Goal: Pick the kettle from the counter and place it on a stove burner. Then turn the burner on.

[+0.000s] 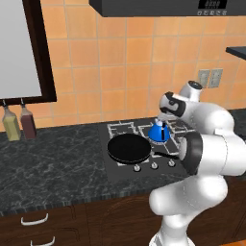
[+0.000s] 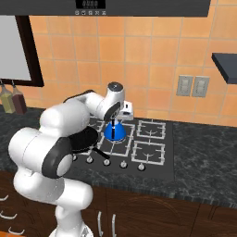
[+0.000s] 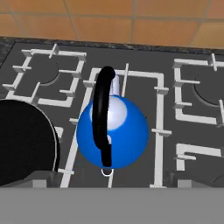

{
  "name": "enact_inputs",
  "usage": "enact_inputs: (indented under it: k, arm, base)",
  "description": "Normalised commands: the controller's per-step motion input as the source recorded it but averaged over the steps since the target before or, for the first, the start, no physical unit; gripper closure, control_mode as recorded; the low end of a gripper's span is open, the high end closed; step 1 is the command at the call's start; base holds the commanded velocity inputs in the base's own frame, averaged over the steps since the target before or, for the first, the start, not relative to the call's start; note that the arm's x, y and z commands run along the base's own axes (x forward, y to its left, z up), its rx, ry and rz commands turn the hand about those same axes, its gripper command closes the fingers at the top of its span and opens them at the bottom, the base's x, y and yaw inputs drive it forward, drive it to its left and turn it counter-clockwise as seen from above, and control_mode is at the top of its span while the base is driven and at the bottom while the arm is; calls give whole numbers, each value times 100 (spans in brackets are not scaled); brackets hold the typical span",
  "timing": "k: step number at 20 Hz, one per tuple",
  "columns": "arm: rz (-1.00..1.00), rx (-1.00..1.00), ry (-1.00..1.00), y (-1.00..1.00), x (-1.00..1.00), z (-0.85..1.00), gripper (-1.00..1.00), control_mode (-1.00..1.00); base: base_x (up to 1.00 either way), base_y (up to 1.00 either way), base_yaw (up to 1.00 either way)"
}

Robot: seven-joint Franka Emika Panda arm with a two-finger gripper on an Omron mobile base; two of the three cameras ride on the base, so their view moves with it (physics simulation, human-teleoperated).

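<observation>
On pale-grey wire stove burner mid-cooktop: small bright-blue cone kettle released; gripper wide, empty above. Risk: fingers snagging black arched handle, tipping kettle toward round black frying pan.

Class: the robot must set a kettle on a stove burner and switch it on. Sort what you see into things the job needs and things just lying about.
Needed: kettle, stove burner grate under it, row of knobs, gripper.

Lying about: frying pan, two bottles, wall outlets, range hood.
</observation>
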Motion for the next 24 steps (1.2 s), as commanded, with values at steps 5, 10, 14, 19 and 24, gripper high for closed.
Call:
enact_inputs:
  k: [5,10,14,19,24]
  arm:
    - [-4,0,0,0,-100,0,-100,-100]
    - [-7,0,6,0,-94,-4,-100,-100]
    - [-11,0,15,0,-70,-16,-100,-100]
    - [-9,0,14,0,-42,-36,-100,-100]
    - [-1,0,1,0,-21,-31,-100,-100]
  base:
    - [0,0,0]
    - [0,0,0]
    - [0,0,0]
    - [0,0,0]
    - [0,0,0]
